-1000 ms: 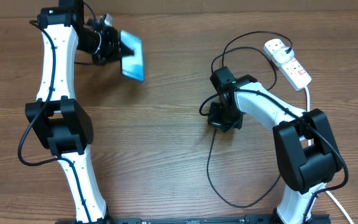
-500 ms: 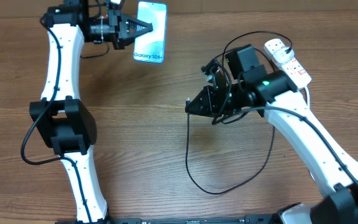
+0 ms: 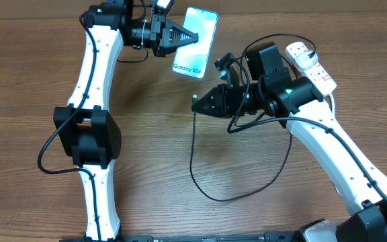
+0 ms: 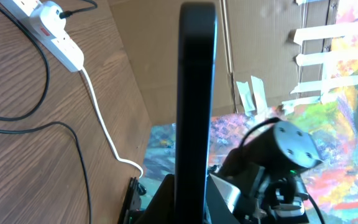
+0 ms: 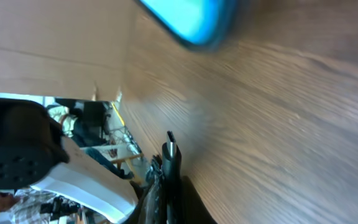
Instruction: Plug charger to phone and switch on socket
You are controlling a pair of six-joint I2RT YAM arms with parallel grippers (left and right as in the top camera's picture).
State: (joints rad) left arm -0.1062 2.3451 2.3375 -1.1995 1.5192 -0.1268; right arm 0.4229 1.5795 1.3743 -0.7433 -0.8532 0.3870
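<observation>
My left gripper (image 3: 185, 37) is shut on the phone (image 3: 196, 43) and holds it in the air over the back of the table, its light blue screen facing up. In the left wrist view the phone (image 4: 196, 93) shows edge-on between the fingers (image 4: 191, 202). My right gripper (image 3: 203, 104) is shut on the charger connector tip (image 3: 194, 101), just below the phone's lower end. The tip (image 5: 171, 144) points up toward the phone's blue corner (image 5: 191, 18). The black cable (image 3: 227, 197) hangs in a loop. The socket (image 3: 311, 66) lies at the back right.
The socket's thick white cord (image 3: 332, 107) runs down the right side behind my right arm; it also shows in the left wrist view (image 4: 101, 115). A cardboard wall (image 4: 160, 56) stands along the table's back edge.
My left arm swung the phone right, toward the middle. My right gripper lifted the connector off the table and carried it left and up, close under the phone. The cable loop followed.
</observation>
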